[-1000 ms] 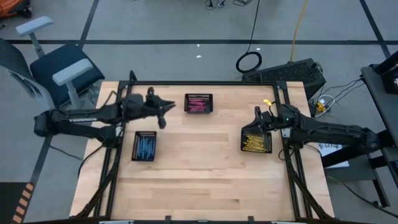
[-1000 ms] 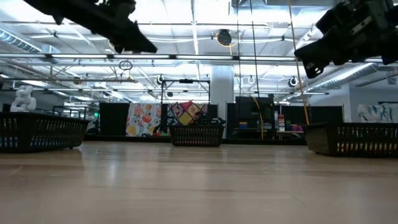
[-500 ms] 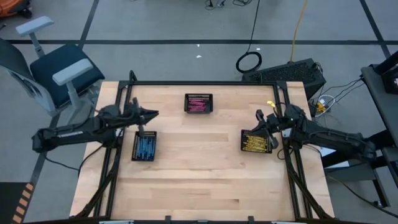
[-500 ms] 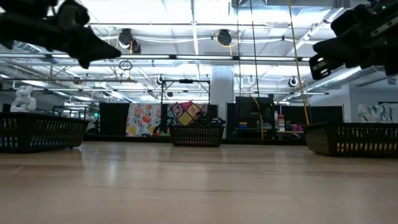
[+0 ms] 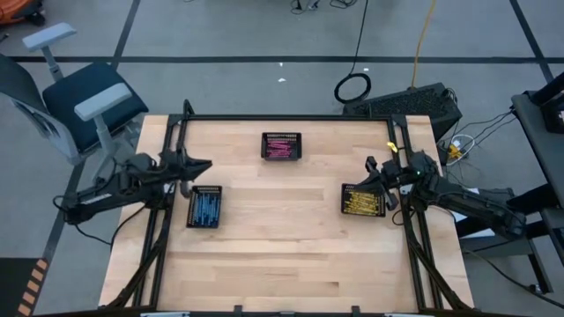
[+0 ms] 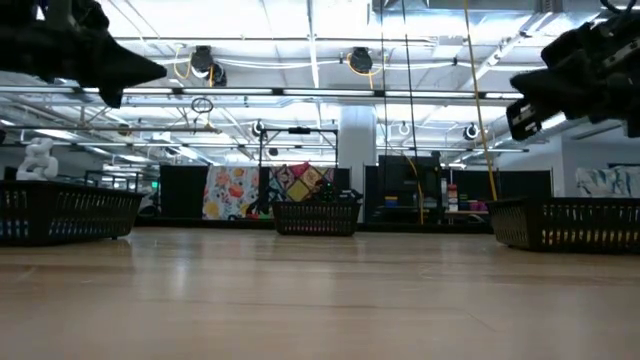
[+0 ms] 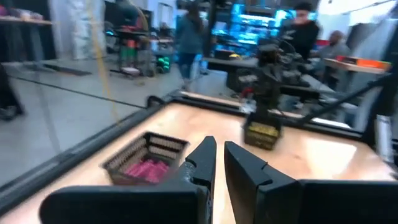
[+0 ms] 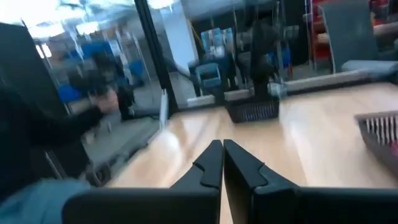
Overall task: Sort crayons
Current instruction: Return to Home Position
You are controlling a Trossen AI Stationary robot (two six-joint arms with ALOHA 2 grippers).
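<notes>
The crayons lie sorted in three small black mesh baskets on the wooden table: pink ones (image 5: 281, 147) at the far middle, blue ones (image 5: 205, 208) at the left, and yellow ones (image 5: 362, 202) at the right. My left gripper (image 5: 204, 164) is shut and empty. It hangs above the table near the left edge, just beyond the blue basket's far end. My right gripper (image 5: 370, 164) is shut and empty, above the table just beyond the yellow basket's far end. Both grippers are well clear of the tabletop in the low view (image 6: 130, 70) (image 6: 525, 115).
A black frame rail (image 5: 291, 117) runs along the table's far edge and down both sides. The middle and near parts of the tabletop (image 5: 282, 246) are bare wood. A chair (image 5: 84, 101) stands off the far left corner. People stand in the room beyond the table (image 7: 305, 28).
My left gripper has drawn back from near the pink basket toward the table's left edge and stays shut. My right gripper has drawn back a little toward the table's right edge. The baskets have not moved.
</notes>
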